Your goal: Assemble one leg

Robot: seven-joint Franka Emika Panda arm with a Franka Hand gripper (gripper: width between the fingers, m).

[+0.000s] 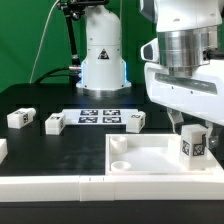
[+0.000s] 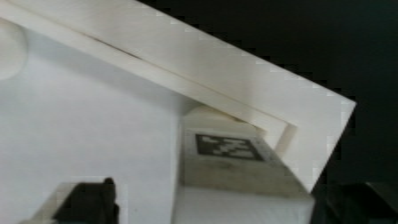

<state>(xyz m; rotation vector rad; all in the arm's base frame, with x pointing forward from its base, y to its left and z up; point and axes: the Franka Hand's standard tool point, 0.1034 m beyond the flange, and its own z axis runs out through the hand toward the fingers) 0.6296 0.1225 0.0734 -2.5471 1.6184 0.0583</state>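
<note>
A leg (image 1: 193,142), a small white block with a square marker tag, stands upright in the corner of the large white square piece (image 1: 140,165) nearest the exterior view's right. My gripper (image 1: 192,127) hangs straight above it, with its fingers down either side of the block. In the wrist view the leg (image 2: 240,160) sits between the two dark fingertips (image 2: 89,200), with a clear gap on one side. The gripper (image 2: 222,205) is open and not clamped on the leg. Three more legs (image 1: 20,117) (image 1: 54,123) (image 1: 133,121) lie loose on the black table.
The marker board (image 1: 98,117) lies at the back centre in front of the robot base (image 1: 102,60). A long white rail (image 1: 50,185) runs along the front edge. Another white part (image 1: 2,150) pokes in at the exterior view's left.
</note>
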